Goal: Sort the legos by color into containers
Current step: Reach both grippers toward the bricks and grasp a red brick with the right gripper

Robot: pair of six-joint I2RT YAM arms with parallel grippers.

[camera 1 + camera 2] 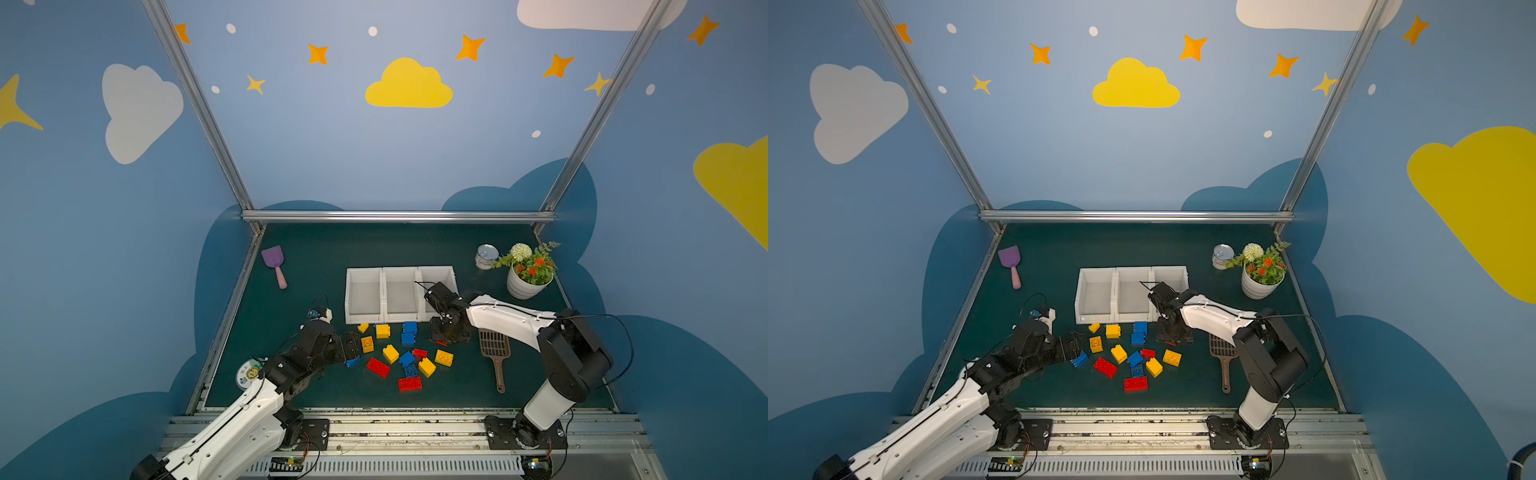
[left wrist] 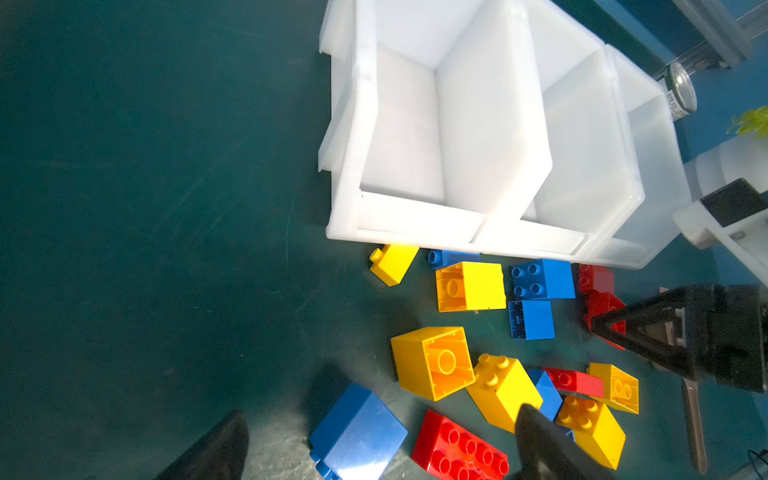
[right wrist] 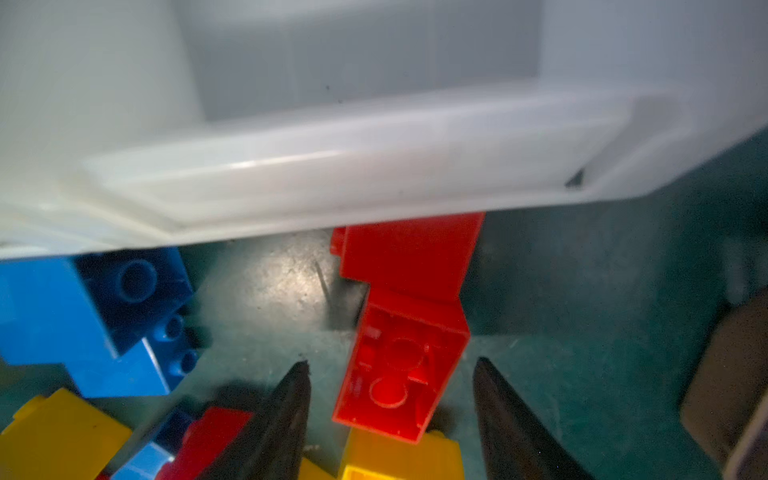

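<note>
Several yellow, blue and red legos (image 1: 407, 357) lie loose on the green mat in front of three joined white containers (image 1: 363, 318), which look empty. My left gripper (image 2: 382, 411) is open and straddles a blue brick (image 2: 357, 432) at the pile's left edge, with a gap on both sides. My right gripper (image 3: 391, 363) hangs just before the right container's front wall (image 3: 332, 174). It is open around a red brick (image 3: 399, 365) lying on its side, its fingers (image 3: 291, 399) not touching it. In both top views this gripper (image 1: 442, 338) hides most of that brick.
A brown slotted scoop (image 1: 494, 349) lies right of the pile, close to my right arm. A purple scoop (image 1: 274, 259) lies at the back left. A metal tin (image 1: 486, 255) and a white flower pot (image 1: 525, 282) stand at the back right.
</note>
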